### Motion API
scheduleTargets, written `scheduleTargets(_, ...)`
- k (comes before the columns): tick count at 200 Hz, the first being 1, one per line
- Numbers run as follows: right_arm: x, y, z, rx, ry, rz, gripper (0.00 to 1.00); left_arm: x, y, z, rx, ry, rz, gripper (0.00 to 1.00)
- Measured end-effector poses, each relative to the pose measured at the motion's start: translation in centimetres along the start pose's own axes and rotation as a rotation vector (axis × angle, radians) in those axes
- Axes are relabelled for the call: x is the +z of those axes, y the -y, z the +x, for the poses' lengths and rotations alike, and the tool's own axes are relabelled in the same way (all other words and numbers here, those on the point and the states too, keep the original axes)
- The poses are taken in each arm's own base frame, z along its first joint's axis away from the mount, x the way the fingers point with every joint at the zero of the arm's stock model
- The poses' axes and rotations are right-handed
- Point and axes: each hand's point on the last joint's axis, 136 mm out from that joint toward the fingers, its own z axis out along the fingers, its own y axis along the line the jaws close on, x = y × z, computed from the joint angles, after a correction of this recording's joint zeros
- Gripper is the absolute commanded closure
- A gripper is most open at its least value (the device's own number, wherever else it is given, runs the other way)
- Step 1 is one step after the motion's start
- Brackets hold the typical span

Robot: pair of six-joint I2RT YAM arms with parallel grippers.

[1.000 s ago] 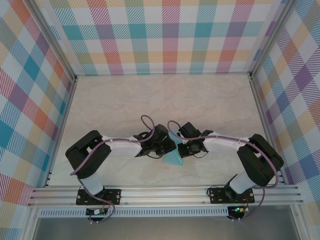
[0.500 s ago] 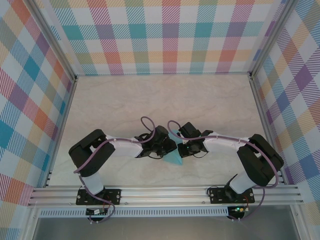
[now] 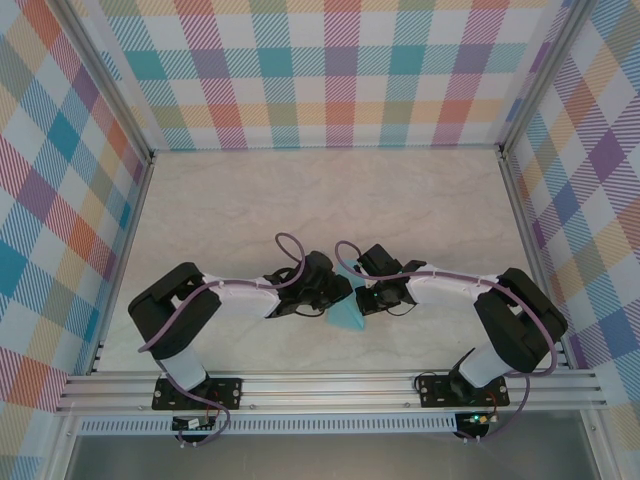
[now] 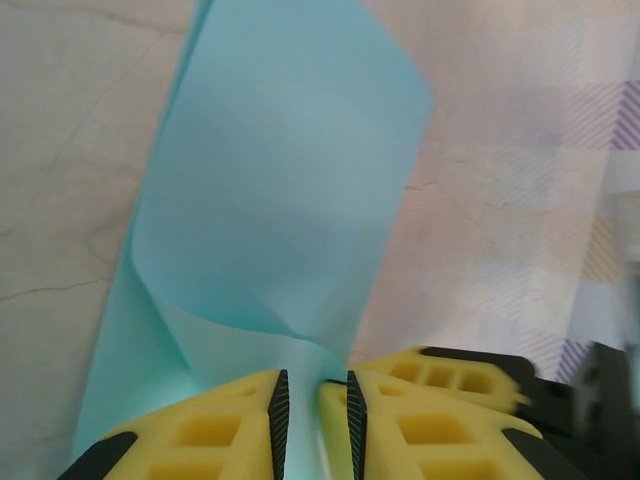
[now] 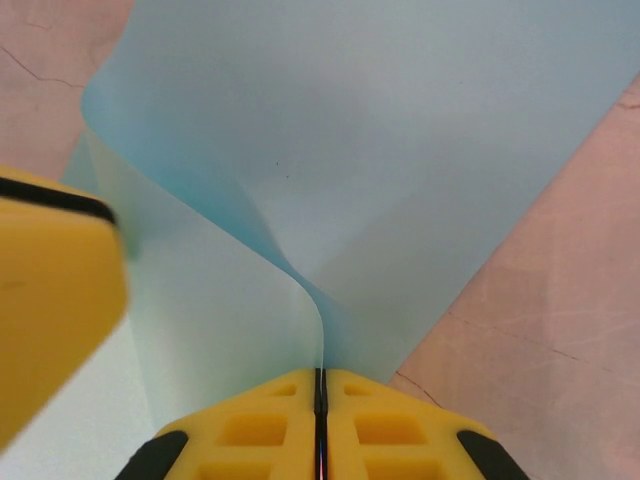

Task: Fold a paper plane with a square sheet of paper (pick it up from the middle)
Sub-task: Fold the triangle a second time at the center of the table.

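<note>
Starting at the near edge of the desk, a silver aluminium rail (image 3: 330, 385) carries the two black bases. From there the left arm (image 3: 240, 295), white and black, and the matching right arm (image 3: 450, 285) each bend inward and meet near the middle of the desk's near half.

A thin light-blue sheet of paper (image 3: 346, 320) hangs between their tips. From above it shows as a small triangle, with its broad part toward the near edge and its narrow part running up between the two wrists.

In the left wrist view, the left gripper (image 4: 315, 425) has its yellow fingers (image 4: 215, 435) parted by a narrow gap. The jaws are loosened rather than clamped. The paper's lower edge runs into that gap, and the rest of the sheet curls up and away in a soft roll.

In the right wrist view, the right gripper (image 5: 320, 410) is clenched on the paper. Its yellow fingers are pressed flat together, and the sheet's curved fold comes out of the seam and spreads upward.

Beyond the grippers lies the pale, marble-patterned desk (image 3: 300, 200), bare to its far edge. Pastel checked walls (image 3: 340, 70) stand behind it and along both sides.
</note>
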Motion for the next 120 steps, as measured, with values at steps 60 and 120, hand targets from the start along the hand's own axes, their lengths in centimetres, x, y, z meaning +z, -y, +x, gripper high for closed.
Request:
scheduleTargets(60,0.0,0.0,0.0,0.000,-0.001,0.000,0.91,0.9,-1.0,0.3,-0.026,-0.012,-0.023,0.74)
scheduleTargets(120,0.0,0.0,0.0,0.000,-0.001,0.001,0.91,-0.2,0.8,-0.2,-0.021,0.006,0.029,0.71)
